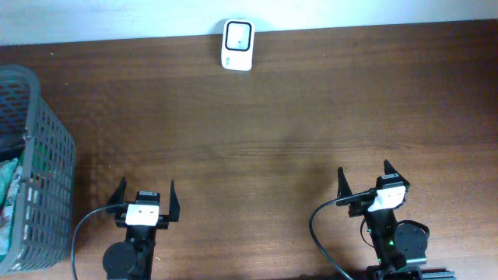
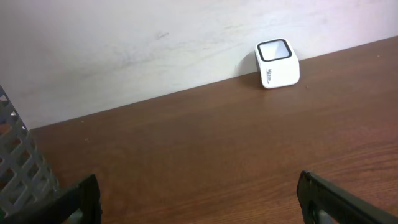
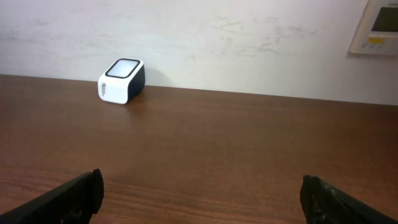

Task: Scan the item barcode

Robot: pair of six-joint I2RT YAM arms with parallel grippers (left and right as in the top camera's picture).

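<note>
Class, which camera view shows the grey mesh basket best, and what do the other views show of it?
Overhead: only the right part of the grey mesh basket shows, rim and wall clear. The left wrist view catches only a corner of its mesh; the right wrist view shows none of it.

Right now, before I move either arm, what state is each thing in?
left gripper, open, holding nothing.
right gripper, open, holding nothing.
scanner, standing against the wall, window facing up, nothing over it.
basket, upright at the table's left end, not empty.
contents, teal, partly visible inside the basket; no barcode can be made out.
</note>
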